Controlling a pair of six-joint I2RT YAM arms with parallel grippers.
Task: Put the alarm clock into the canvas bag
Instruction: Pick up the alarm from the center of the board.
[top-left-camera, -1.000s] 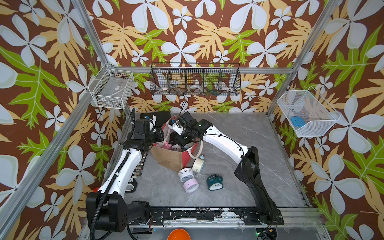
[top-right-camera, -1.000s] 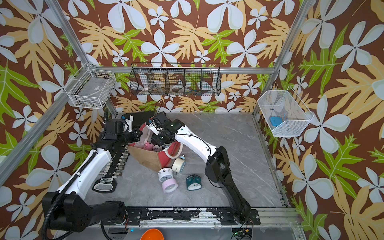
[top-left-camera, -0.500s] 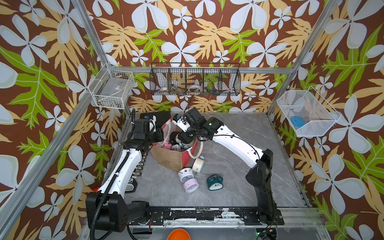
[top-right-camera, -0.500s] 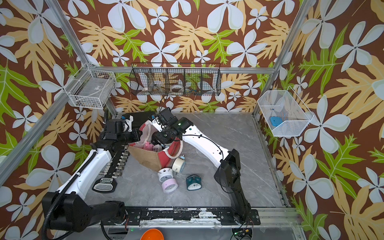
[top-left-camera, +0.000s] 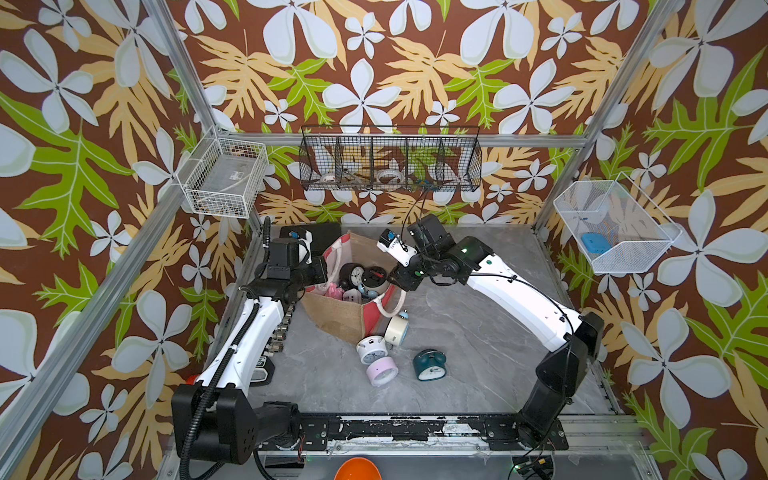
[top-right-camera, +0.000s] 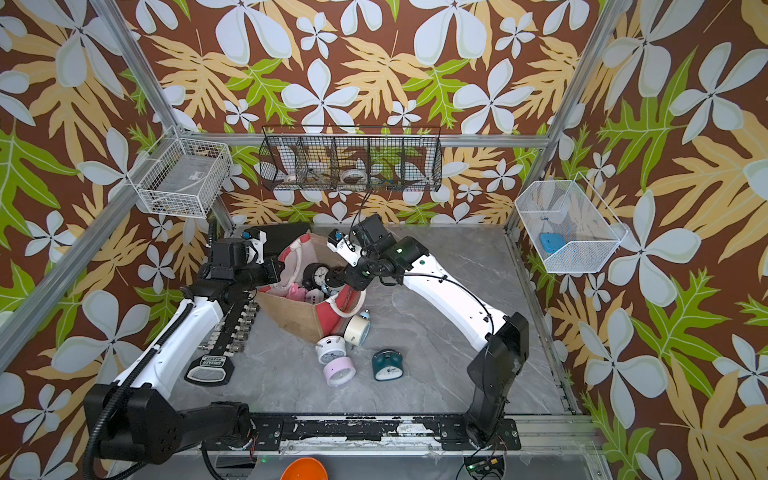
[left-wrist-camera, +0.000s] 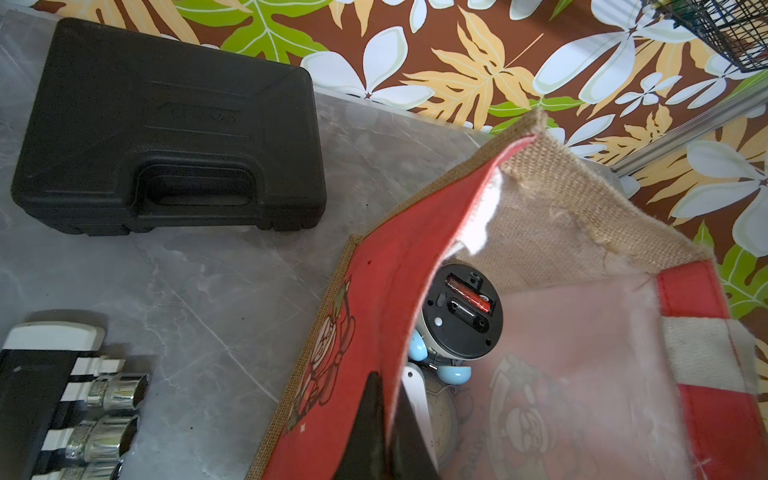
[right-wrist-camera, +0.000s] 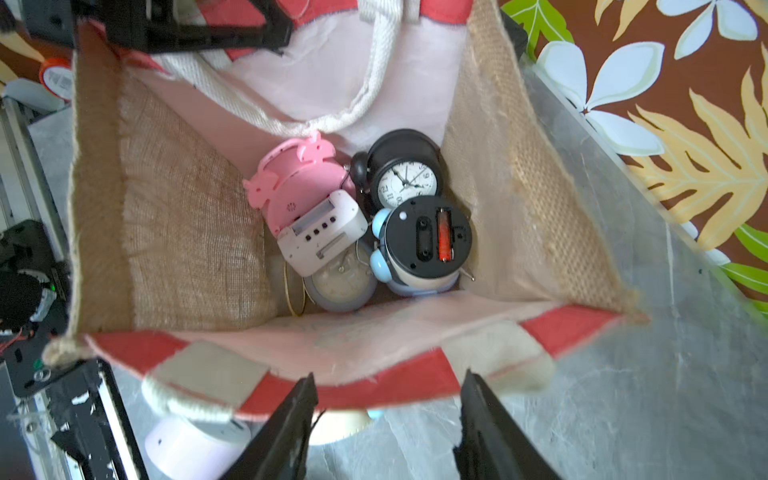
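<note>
The canvas bag (top-left-camera: 336, 319) stands open toward the far left of the table (top-left-camera: 478, 340). Five alarm clocks lie inside on its floor: a black one (right-wrist-camera: 405, 174) face up, a pink one (right-wrist-camera: 291, 183), a white digital one (right-wrist-camera: 322, 232), a blue one (right-wrist-camera: 424, 241) with its back and red battery showing, and a pale one (right-wrist-camera: 343, 282) underneath.

Four more lie outside, on the near side of the bag. A cream clock (top-left-camera: 395, 329) touches it, a white one (top-left-camera: 371, 350) and a lilac one (top-left-camera: 382, 371) sit just beside each other, and a teal one (top-left-camera: 429, 365) is a little to their right. So the job looks about half done, with these four left to load.

The left gripper (left-wrist-camera: 384, 411) is pinched tight on the bag's red left panel, holding the mouth open. The right gripper (right-wrist-camera: 388, 376) hovers over the opposite rim, its jaws partly apart and holding nothing.

Far of the bag lies a black case (left-wrist-camera: 166, 124) with raised lettering too faint to read. The label on the socket rail (top-right-camera: 206, 365) at the left is too small to read. The black clock's dial numerals are the only clear print.
</note>
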